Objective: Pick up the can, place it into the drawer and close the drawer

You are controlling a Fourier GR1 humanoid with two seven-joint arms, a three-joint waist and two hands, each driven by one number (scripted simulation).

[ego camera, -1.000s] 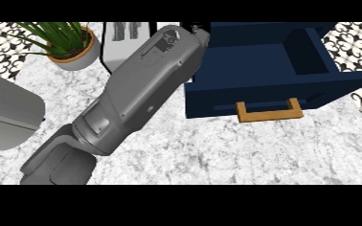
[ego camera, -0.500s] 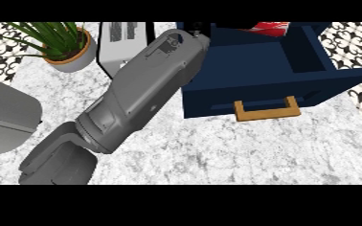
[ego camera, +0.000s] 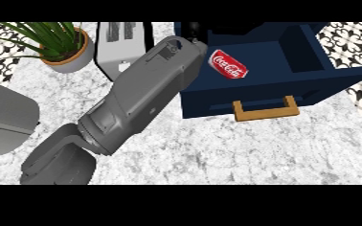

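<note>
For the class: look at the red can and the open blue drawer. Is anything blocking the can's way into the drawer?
Nothing visible does. The red can already lies inside the open drawer, on its floor beside the grey forearm reaching in from the left. The drawer's wooden handle at the front shows nothing in front of it.

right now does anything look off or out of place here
The red can lies tilted on its side inside the open blue drawer, not upright. The drawer still stands pulled out, wooden handle forward. Nothing spilled or damaged shows.
</note>
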